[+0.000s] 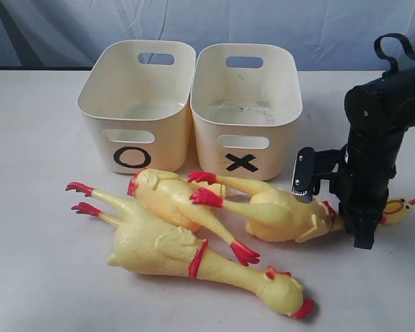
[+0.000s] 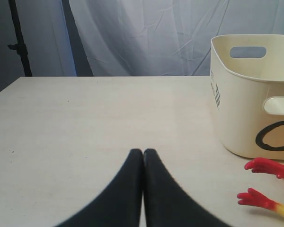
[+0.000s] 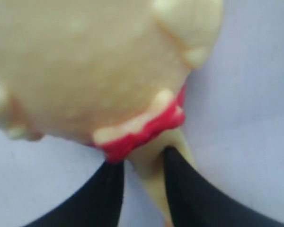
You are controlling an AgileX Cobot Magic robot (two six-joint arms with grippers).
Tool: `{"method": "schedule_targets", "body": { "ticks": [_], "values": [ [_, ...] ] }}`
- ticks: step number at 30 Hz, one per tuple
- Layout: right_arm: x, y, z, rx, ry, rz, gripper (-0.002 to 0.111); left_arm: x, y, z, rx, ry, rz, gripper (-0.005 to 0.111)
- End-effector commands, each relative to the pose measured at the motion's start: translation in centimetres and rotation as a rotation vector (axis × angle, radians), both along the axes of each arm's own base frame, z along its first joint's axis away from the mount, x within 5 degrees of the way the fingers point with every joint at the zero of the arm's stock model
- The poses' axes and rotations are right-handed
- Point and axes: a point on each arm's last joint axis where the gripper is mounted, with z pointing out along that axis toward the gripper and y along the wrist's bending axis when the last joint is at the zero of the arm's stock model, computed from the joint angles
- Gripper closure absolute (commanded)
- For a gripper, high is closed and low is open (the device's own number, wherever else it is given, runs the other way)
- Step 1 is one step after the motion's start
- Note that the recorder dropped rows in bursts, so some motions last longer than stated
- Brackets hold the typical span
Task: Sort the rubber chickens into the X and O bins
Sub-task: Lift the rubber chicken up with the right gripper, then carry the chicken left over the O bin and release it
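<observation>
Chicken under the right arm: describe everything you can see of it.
The right-hand chicken looks like pale yellow rubber with red feet and a red neck band. It lies flat on the table before the X bin, feet resting across the middle chicken, head beyond the arm. The right gripper has its fingers open around the thin neck.

Pale tabletop (image 1: 28, 277) is spreading l. to r.; wrinkled white backdrop sheet (image 1: 263, 21) is hanging at far side w/ black stand (image 2: 18, 42) standing by it.
</observation>
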Motion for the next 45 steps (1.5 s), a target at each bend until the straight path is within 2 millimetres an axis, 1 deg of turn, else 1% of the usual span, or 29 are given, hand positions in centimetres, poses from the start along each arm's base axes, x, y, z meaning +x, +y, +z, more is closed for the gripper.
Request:
{"method": "schedule_targets", "body": {
  "ticks": [1,2,3,4,5,7,10,11,14,15,17,18,19,20,22,25,29,34,39,44,45],
  "values": [
    [-0.9,0.8,0.5,0.114,0.020,-0.120,0.033,0.0,0.0,0.2,-0.003,-0.023,-0.003,0.107],
    [-0.8,1.1,0.7,0.151,0.000,-0.150,0.022,0.0,0.0,0.2,-0.003,-0.023,-0.003,0.107],
    [-0.7,1.4,0.8,0.178,-0.012,-0.175,0.017,0.0,0.0,0.2,-0.003,-0.023,-0.003,0.107],
    [-0.6,1.4,0.8,0.186,-0.021,-0.181,0.017,0.0,0.0,0.2,-0.003,-0.023,-0.003,0.107],
    [-0.4,1.5,0.8,0.192,-0.038,-0.177,0.020,0.0,0.0,0.2,-0.003,-0.023,-0.003,0.107],
    [-0.1,1.4,0.4,0.183,-0.063,-0.158,0.030,0.0,0.0,0.2,-0.003,-0.023,-0.003,0.107],
    [0.4,1.4,-0.5,0.174,-0.095,-0.139,0.043,0.0,0.0,0.2,-0.003,-0.023,-0.003,0.107],
    [0.6,1.4,-0.8,0.177,-0.106,-0.140,0.045,0.0,0.0,0.2,-0.003,-0.023,-0.003,0.107],
    [1.0,1.5,-1.9,0.181,-0.126,-0.141,0.045,0.0,0.0,0.2,-0.003,-0.023,-0.003,0.107],
    [1.0,1.5,-2.2,0.176,-0.113,-0.143,0.048,0.0,0.0,0.2,-0.003,-0.023,-0.003,0.107],
    [0.6,1.4,-2.4,0.160,-0.068,-0.146,0.066,0.0,0.0,0.2,-0.003,-0.023,-0.003,0.107],
    [0.3,1.3,-2.4,0.147,-0.034,-0.145,0.082,0.0,0.0,0.2,-0.003,-0.023,-0.003,0.107],
    [0.0,1.2,-2.2,0.131,0.007,-0.141,0.102,0.0,0.0,0.2,-0.003,-0.023,-0.003,0.107],
    [-0.2,1.2,-2.0,0.115,0.048,-0.147,0.108,0.0,0.0,0.2,-0.003,-0.023,-0.003,0.107],
    [-0.1,1.3,-1.2,0.110,0.069,-0.170,0.109,0.0,0.0,0.2,-0.003,-0.023,-0.003,0.107],
    [0.0,1.5,0.4,0.120,0.080,-0.240,0.109,0.0,0.0,0.2,-0.003,-0.023,-0.003,0.107],
    [-0.8,1.3,3.1,0.112,0.106,-0.228,0.109,0.0,0.0,0.2,-0.003,-0.023,-0.003,0.107],
    [-1.7,1.1,7.4,0.173,0.007,-0.223,0.109,0.0,0.0,0.2,-0.003,-0.023,-0.003,0.107],
    [-3.0,1.2,12.3,0.311,-0.132,-0.244,0.109,0.0,0.0,0.2,-0.003,-0.023,-0.003,0.107],
    [-4.2,1.8,18.2,0.529,-0.307,-0.276,0.109,0.0,0.0,0.2,-0.003,-0.023,-0.003,0.107],
    [-4.3,1.9,19.0,0.573,-0.334,-0.285,0.109,0.0,0.0,0.2,-0.003,-0.023,-0.003,0.107]
  ]
}}
